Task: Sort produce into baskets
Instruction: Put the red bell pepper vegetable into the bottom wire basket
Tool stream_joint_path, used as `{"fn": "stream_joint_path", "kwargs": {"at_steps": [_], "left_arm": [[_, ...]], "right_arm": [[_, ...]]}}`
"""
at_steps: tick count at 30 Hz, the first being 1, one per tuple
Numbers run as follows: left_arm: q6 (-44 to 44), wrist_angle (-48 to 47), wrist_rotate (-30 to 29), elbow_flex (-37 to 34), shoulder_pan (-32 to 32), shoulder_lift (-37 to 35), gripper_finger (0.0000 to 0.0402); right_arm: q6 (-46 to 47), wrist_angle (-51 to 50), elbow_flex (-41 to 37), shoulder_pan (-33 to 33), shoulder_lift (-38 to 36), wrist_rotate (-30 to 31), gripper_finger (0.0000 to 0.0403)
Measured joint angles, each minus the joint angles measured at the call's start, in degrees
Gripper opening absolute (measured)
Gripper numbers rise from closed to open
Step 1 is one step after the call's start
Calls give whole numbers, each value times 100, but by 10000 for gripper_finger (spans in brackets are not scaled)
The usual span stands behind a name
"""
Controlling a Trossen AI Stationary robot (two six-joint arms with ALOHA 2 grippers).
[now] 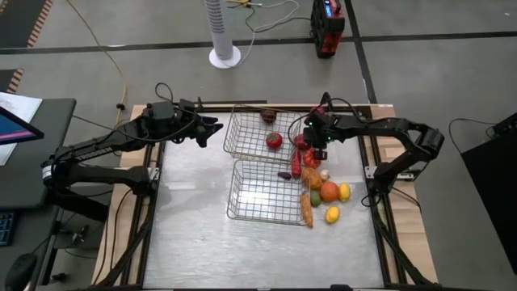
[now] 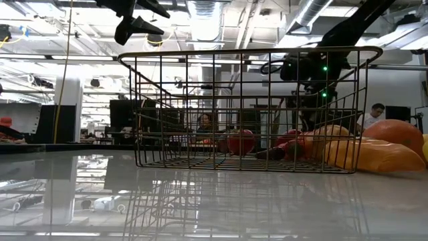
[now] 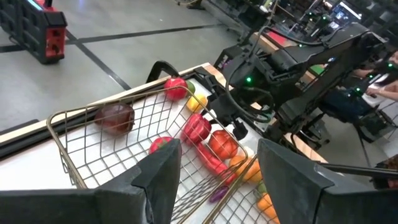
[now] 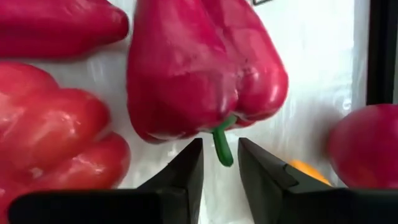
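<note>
The right end effector sits just right of the far basket, over the produce pile, a pepper directly ahead of its fingertips and its stem between them. The near basket lies nearer the bench's front edge. The left end effector hangs left of the far basket.

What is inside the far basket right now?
The far basket holds a dark purple fruit near its back edge and a red tomato. The right hand hides part of its right rim.
</note>
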Motion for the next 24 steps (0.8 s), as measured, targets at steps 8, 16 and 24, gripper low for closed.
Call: {"fn": "stream_joint_path", "kwargs": {"at_steps": [8,16,24], "left_arm": [[-9,0,-5,0,0,0,201],[28,0,-16,0,-1,0,201],[-42,3,-22,0,-2,0,201]], "right_arm": [[18,56,0,71,-2,-33,34],[171,-450,109,212,-24,-25,33],[714,-2064,984,193,-354,236,35]]}}
